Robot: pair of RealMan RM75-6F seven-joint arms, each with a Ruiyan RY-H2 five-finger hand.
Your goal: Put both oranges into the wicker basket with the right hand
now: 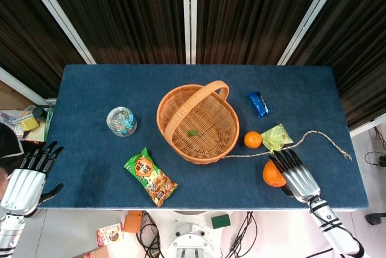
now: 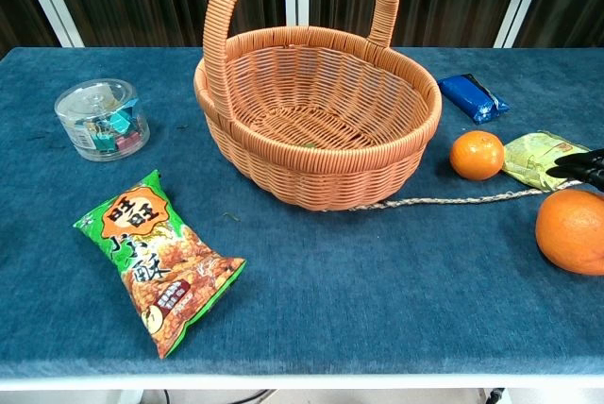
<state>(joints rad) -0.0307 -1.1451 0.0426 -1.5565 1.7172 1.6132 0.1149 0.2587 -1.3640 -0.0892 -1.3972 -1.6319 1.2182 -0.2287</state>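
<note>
So the bigger orange (image 1: pixel 272 175) sits right of the wicker basket (image 1: pixel 197 123), near the table's front edge, with the right hand (image 1: pixel 295 175) touching its side, fingers straight, not wrapped round it. The smaller orange (image 1: pixel 253 140) lies just beside the basket's right rim. I'd curl the fingers fully round before lifting, and clear the rim. Left hand (image 1: pixel 27 176) hangs open, far left. The snack bag (image 1: pixel 151 177) has Chinese lettering I can't read.
</note>
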